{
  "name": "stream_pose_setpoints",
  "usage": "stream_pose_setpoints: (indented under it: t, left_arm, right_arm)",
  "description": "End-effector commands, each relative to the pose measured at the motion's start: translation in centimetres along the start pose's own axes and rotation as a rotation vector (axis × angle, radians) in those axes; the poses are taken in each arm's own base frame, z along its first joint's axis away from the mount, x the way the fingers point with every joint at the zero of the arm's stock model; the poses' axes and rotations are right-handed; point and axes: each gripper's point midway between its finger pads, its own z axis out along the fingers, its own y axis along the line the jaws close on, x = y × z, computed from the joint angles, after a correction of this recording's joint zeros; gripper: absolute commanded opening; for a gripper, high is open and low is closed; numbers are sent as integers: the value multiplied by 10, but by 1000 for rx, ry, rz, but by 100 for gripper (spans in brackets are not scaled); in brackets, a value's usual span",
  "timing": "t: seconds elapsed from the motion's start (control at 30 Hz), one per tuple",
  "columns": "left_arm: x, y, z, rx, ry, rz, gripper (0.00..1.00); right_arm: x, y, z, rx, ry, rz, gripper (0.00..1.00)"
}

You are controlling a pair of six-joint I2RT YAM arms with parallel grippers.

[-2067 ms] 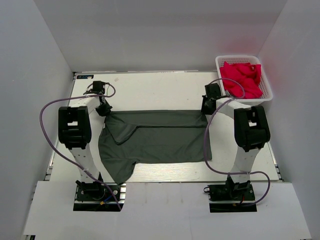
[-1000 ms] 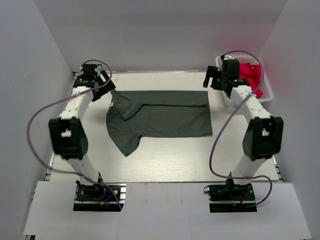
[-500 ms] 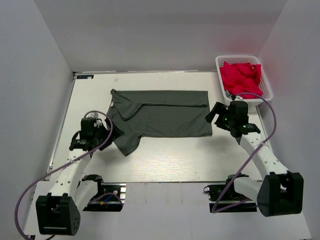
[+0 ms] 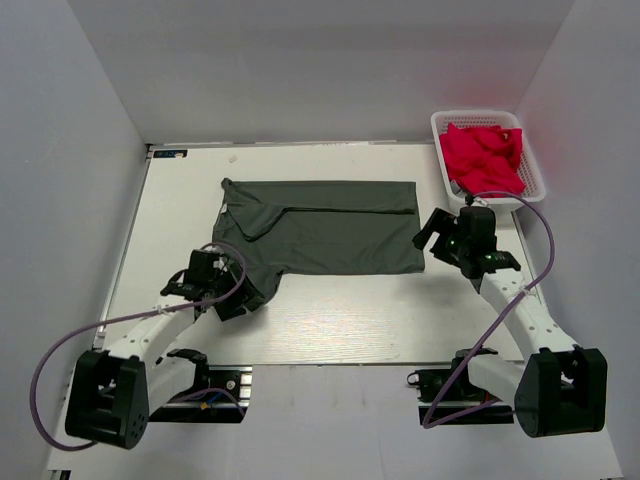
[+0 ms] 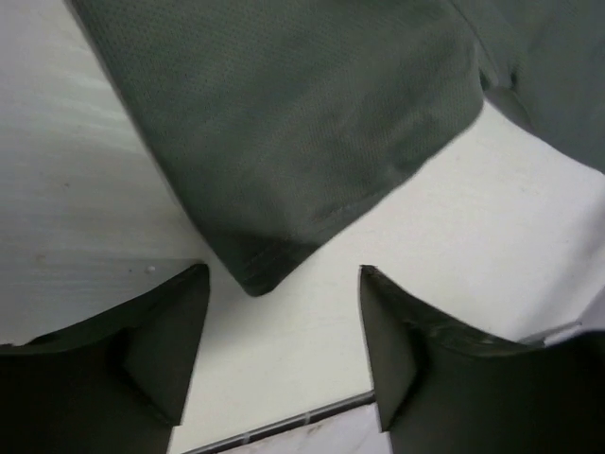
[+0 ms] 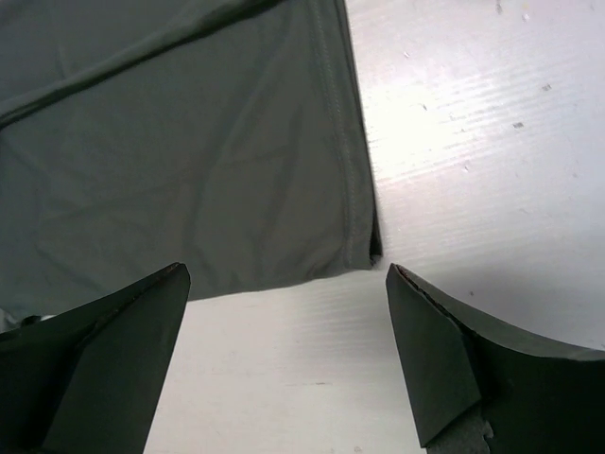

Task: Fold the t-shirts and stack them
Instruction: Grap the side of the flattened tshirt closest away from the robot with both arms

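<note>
A dark charcoal-grey t-shirt [image 4: 320, 232] lies spread flat on the table, its far part doubled over and one sleeve pointing toward the near left. My left gripper [image 4: 236, 299] sits low at that sleeve's tip, open. In the left wrist view the sleeve [image 5: 302, 123] ends in a corner just ahead of the gap of the left gripper [image 5: 282, 274], touching neither finger. My right gripper [image 4: 433, 236] hovers open beside the shirt's near right corner. The right wrist view shows that shirt [image 6: 189, 151] ahead of the wide-open right gripper [image 6: 286, 270]. Red-pink t-shirts [image 4: 482, 158] lie bunched in the basket.
A white mesh basket [image 4: 536, 172] stands at the table's far right corner. Bare white table [image 4: 340, 320] runs between the shirt and the near edge. Grey walls enclose the left, right and back. Purple cables loop off both arms.
My left gripper slid right and nearer, up to the sleeve tip, and its jaws have narrowed somewhat. The right gripper has hardly moved. Before that, both arms drew back from the shirt's far edge.
</note>
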Motion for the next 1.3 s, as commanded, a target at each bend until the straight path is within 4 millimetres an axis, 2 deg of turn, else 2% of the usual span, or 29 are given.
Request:
stream_pose_setpoints:
  t: [0.0,0.13,0.17,0.27,0.3,0.33,0.5,0.6,0.63,0.7,0.73,0.83,0.93,1.03,1.07,1.27]
  left_arm:
    - [-18,7,5,-110,-59,27,72]
    - [-14,12,7,-166,-44,50,48]
    - [-14,15,8,-181,-44,49,39]
    - [-12,3,10,-137,-31,70,22]
    - [-10,4,12,-139,-16,68,7]
    - [-7,1,12,-130,-5,75,0]
    - [-1,0,8,-135,12,79,0]
    - [-2,-9,4,-103,13,82,0]
    - [-2,-15,3,-84,18,91,0]
    - [-5,-23,0,-59,11,95,0]
    - [-6,-29,-2,-41,12,97,0]
    - [-4,-29,-1,-52,29,101,0]
    - [0,-30,2,-41,54,99,0]
    - [4,-31,4,-28,71,97,0]
    - [4,-31,4,-28,71,97,0]
    - [-10,-47,-5,1,30,119,0]
  right_arm:
    - [5,-15,-1,59,2,-9,90]
    - [7,-25,-1,101,-6,-8,90]
    - [8,-25,0,102,-3,-12,90]
    - [16,-30,1,121,33,-15,90]
    - [17,-30,1,122,39,-16,90]
    - [23,-33,1,133,62,-14,90]
    - [46,-38,3,127,134,-14,89]
    - [61,-38,7,104,182,-19,86]
    - [60,-39,9,106,175,-18,86]
    - [70,-31,13,53,219,-10,82]
    - [72,-29,14,40,231,-8,82]
    - [75,-29,23,32,244,-5,82]
    - [73,-30,32,46,242,4,79]
    - [82,-34,42,60,277,15,75]
    - [80,-34,44,61,270,14,75]
    - [79,-33,50,63,284,16,53]
